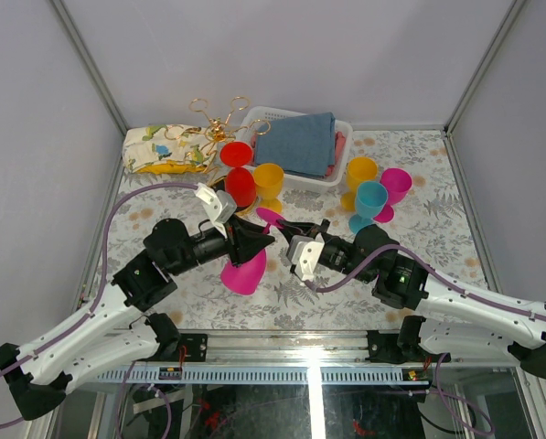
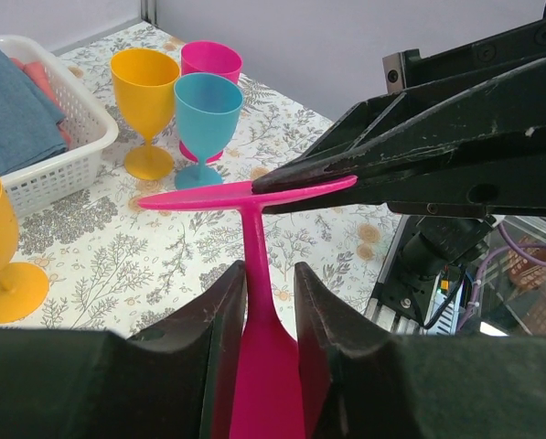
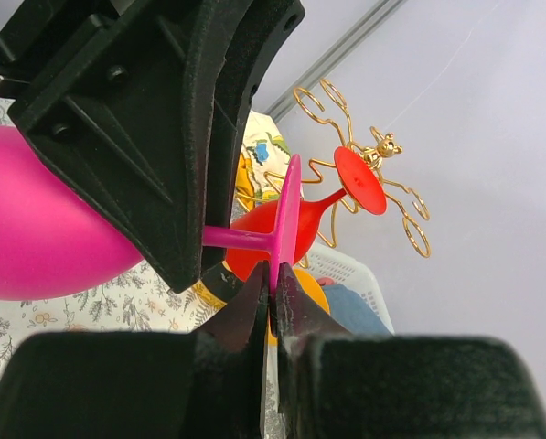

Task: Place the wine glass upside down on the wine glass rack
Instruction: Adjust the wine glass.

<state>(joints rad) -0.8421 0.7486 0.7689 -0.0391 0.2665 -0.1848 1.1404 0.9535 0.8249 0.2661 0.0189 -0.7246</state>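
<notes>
The magenta wine glass (image 1: 245, 273) hangs upside down above the table, bowl down and foot (image 2: 208, 197) up. My left gripper (image 1: 254, 242) straddles its stem (image 2: 254, 247); a slit of tablecloth shows between the stem and one finger (image 2: 323, 311). My right gripper (image 3: 273, 274) is shut on the rim of the foot (image 3: 289, 215), also seen in the left wrist view (image 2: 265, 183). The gold wire wine glass rack (image 1: 219, 121) stands at the back left, its loops (image 3: 410, 219) behind a red glass (image 3: 346, 183).
A red glass is upside down on the rack, and a yellow glass (image 1: 269, 183) stands by it. A white basket (image 1: 342, 146) holds a blue cloth. Yellow (image 1: 361, 172), teal (image 1: 371, 199) and pink (image 1: 396, 186) glasses stand at the right. A floral cloth (image 1: 163, 151) lies at the back left.
</notes>
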